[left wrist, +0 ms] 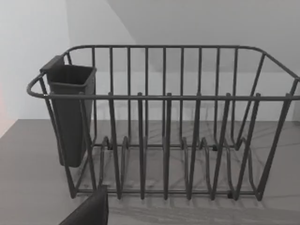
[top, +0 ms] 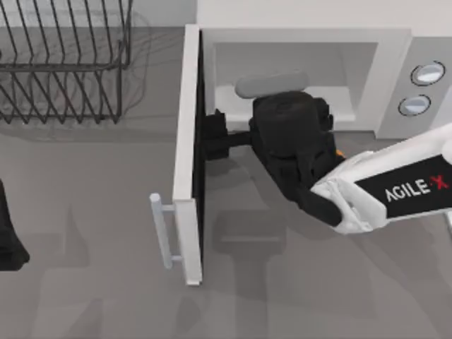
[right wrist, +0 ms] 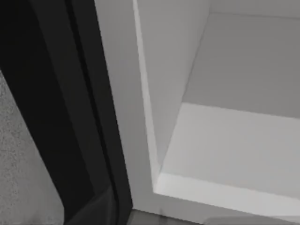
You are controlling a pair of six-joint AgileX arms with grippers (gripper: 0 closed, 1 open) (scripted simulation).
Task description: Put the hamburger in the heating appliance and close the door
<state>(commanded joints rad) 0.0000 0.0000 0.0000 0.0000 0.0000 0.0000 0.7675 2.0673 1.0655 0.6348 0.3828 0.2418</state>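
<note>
From above, the heating appliance (top: 395, 78) sits at the back of the bench (top: 92, 268), on the right side. Its door (top: 187, 155) stands wide open, sticking out toward the front, with the handle (top: 164, 229) on its left face. The right arm reaches in front of the opening, and its right claw (top: 215, 134) points left, right up against the dark inside of the door. I cannot tell if this claw is wide or narrow. A tiny orange bit (top: 340, 152) peeks out by the arm's wrist; it may be the hamburger, but I cannot be sure. The arm hides most of the floor inside. The left arm (top: 10, 236) is parked at the left edge, and its claw cannot be judged. A wire rack (top: 63, 63) stands at the back left.

The left wrist view shows the wire rack with a dark cup (left wrist: 70, 112) hanging on it.

The right wrist view shows the door's dark edge and the pale, bare inside corner of the appliance.

So the door is not closed yet. I think pushing it shut is what is left.
</note>
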